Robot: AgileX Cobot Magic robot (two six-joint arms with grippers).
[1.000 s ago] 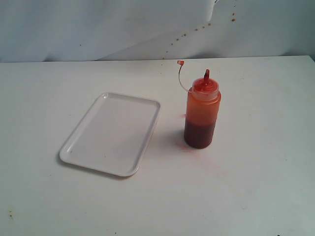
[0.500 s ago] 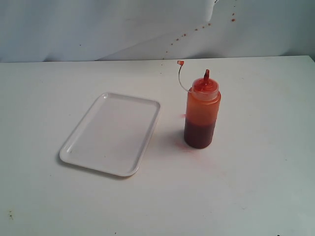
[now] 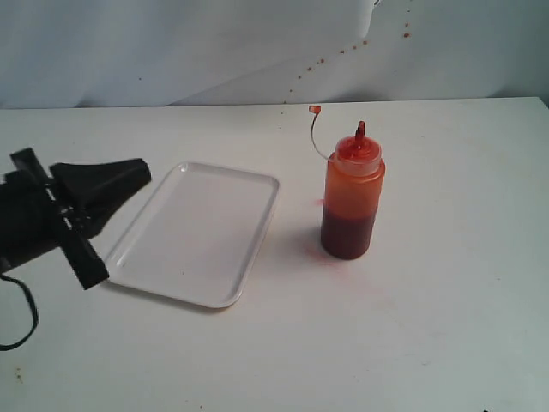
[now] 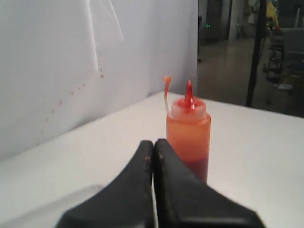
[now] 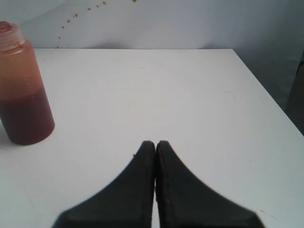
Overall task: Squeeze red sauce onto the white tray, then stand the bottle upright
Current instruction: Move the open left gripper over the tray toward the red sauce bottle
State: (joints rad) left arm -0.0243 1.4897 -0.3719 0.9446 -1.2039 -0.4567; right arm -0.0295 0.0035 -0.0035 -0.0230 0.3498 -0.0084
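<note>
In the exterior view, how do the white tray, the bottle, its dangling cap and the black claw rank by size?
Largest: the white tray.
Next: the bottle and the left gripper, the black claw; unranked, since the claw runs off the picture's edge.
Smallest: the cap.

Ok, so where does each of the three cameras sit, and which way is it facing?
Exterior: raised, off the arms, looking down across the table at the white tray and the upright bottle. The left pincer shows near the tray's corner.
Left wrist: low behind the shut left pincer, facing the bottle and the backdrop.
Right wrist: behind the shut right pincer, looking across the table, with the bottle at the picture's edge.
Shared: all three see the bottle.
</note>
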